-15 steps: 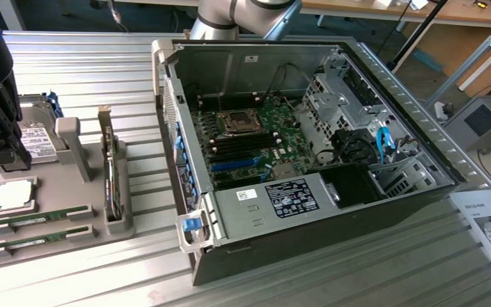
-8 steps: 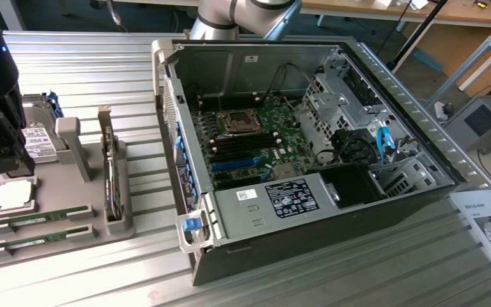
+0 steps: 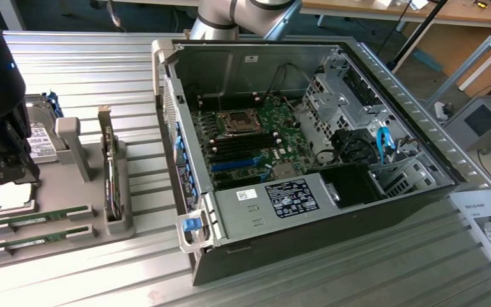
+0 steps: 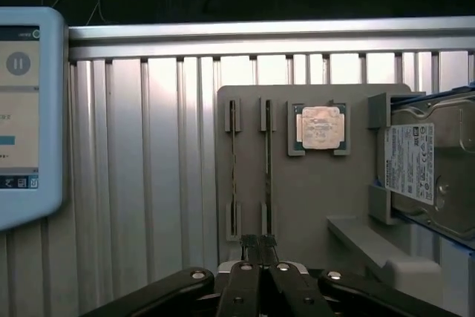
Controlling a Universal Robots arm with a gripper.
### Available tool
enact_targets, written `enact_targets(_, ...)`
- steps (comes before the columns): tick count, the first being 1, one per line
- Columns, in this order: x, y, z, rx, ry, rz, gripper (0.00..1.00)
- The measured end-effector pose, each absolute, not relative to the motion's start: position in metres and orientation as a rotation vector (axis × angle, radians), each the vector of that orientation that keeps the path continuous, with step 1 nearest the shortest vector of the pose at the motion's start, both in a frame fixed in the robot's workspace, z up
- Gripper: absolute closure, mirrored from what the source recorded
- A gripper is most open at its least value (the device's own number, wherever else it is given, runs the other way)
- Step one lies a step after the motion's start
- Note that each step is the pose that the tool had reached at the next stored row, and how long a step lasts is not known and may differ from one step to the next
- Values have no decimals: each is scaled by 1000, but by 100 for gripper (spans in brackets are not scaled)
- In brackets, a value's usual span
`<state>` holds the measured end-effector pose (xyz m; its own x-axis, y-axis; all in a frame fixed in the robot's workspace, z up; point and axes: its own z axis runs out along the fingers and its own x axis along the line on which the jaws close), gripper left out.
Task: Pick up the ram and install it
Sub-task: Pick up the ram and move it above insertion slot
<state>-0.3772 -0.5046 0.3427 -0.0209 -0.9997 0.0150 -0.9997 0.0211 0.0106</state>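
Two ram sticks lie side by side in the grey holder tray (image 3: 84,233) at the exterior view's left: one ram (image 3: 39,219) and its twin (image 3: 34,240). In the wrist view they show edge-on as thin strips, ram (image 4: 234,168) and ram (image 4: 267,168). My gripper (image 3: 11,171) hangs above the tray near the CPU and hard drive. Its dark fingertips (image 4: 250,241) are pressed together, so the gripper (image 4: 257,243) is shut with nothing in it. It sits well above the tray and touches neither stick.
The open computer case (image 3: 399,96) stands in the middle, with the motherboard (image 3: 267,121) and its black slots (image 3: 241,144) exposed. The tray also holds a hard drive (image 4: 430,168), a CPU (image 4: 320,128) and an upright expansion card (image 3: 109,166). A tablet screen (image 4: 22,109) sits on the ribbed metal table.
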Motion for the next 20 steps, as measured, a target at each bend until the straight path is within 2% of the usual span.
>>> enact_targets(20, -377, -505, 328, 2185, -2232, 4, 89)
